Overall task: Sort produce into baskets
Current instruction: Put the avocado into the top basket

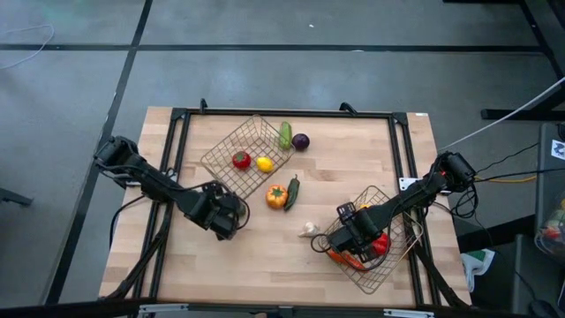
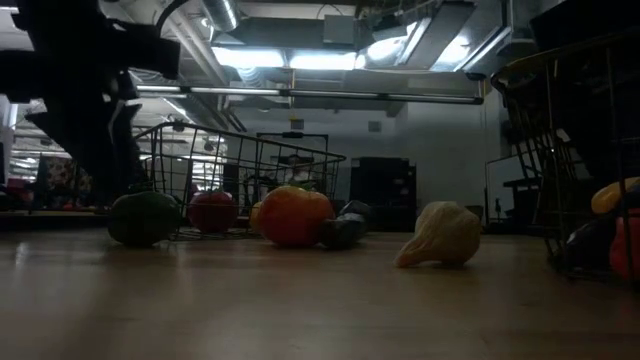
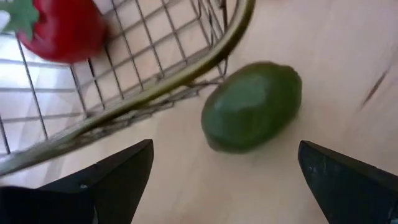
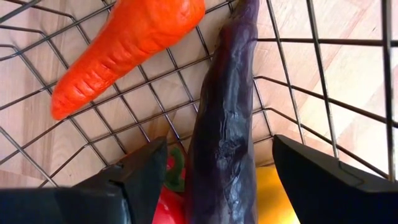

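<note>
The left gripper [image 1: 231, 219] is seen low over the table [image 1: 353, 177], just beside the near corner of the left basket [image 1: 245, 155]; its fingers are spread wide, with a green avocado [image 3: 252, 106] lying on the wood between them, untouched. A tomato [image 1: 241, 160] and a lemon [image 1: 264, 163] are held in this basket. The right gripper [image 1: 346, 231] is placed over the right basket [image 1: 402, 256], its fingers spread around an aubergine [image 4: 225, 124] that lies beside a carrot [image 4: 127, 46]. A garlic [image 1: 308, 230] is left on the table between both baskets.
</note>
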Motion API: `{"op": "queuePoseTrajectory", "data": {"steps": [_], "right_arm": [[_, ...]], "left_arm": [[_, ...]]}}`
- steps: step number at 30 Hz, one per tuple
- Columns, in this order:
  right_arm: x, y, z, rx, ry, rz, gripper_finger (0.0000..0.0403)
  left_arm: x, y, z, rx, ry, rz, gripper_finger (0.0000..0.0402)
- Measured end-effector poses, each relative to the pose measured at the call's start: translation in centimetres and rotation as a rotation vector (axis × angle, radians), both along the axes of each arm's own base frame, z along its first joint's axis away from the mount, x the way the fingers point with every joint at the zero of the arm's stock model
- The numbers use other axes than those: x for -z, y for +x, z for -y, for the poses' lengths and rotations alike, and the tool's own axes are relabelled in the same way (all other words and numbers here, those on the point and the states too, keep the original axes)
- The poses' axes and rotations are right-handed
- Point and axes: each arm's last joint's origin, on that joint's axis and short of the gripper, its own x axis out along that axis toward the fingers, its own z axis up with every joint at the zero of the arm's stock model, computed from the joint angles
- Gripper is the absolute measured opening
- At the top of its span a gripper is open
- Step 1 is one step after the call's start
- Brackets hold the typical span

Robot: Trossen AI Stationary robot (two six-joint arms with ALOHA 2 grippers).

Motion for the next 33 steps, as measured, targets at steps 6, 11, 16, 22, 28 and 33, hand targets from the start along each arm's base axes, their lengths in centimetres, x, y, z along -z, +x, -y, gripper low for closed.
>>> {"op": "queuePoseTrajectory", "data": {"steps": [6, 11, 16, 22, 28, 33], "right_arm": [[0.0, 0.0, 0.0, 0.000, 0.001, 0.002, 0.0287], [0.0, 0.0, 0.0, 0.000, 0.003, 0.005, 0.0287], [0.0, 0.0, 0.0, 0.000, 0.003, 0.005, 0.0287], [0.0, 0.0, 0.0, 0.000, 0.004, 0.005, 0.0287], [0.0, 0.0, 0.0, 0.000, 0.003, 0.005, 0.0287], [0.0, 0.0, 0.0, 0.000, 0.003, 0.005, 0.0287]], "left_arm": [[1.0, 0.3, 0.1, 0.080, 0.015, 0.048, 0.0393], [1.8, 0.6, 0.2, 0.151, 0.017, 0.092, 0.0393], [2.7, 0.4, -0.1, 0.148, 0.044, 0.124, 0.0393], [3.6, -0.1, -0.4, 0.138, 0.044, 0.118, 0.0393], [4.4, -0.3, -0.5, 0.136, 0.030, 0.149, 0.0393], [4.7, -0.4, -0.6, 0.134, 0.029, 0.153, 0.0390]]}}
